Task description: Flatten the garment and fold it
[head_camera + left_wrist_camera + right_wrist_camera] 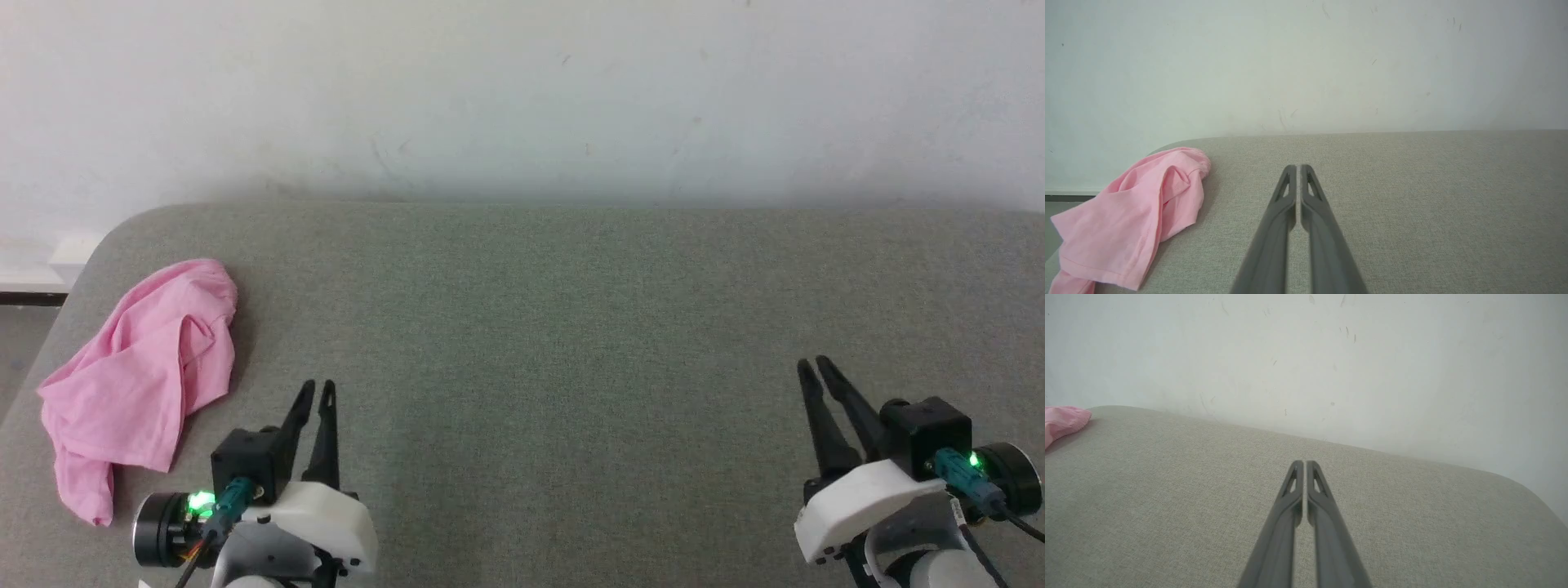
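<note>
The garment (pixel 139 376) is a crumpled light pink cloth lying in a heap near the left edge of the grey table; one end trails toward the front. In the left wrist view the garment (pixel 1131 220) lies left of the fingers, and the right wrist view catches the garment's (pixel 1061 420) far tip at its left edge. My left gripper (pixel 318 390) hovers just right of the heap, shut and empty, apart from the cloth; its tips (pixel 1297 168) almost touch. My right gripper (pixel 814 367) is far to the right, shut and empty too, fingertips (pixel 1304 463) nearly together.
The grey fabric-covered table (pixel 555 327) has rounded corners and meets a white wall (pixel 522 98) at the back. Past the table's left edge lies a strip of floor with a white baseboard (pixel 33 273). Bare surface stretches between the two grippers.
</note>
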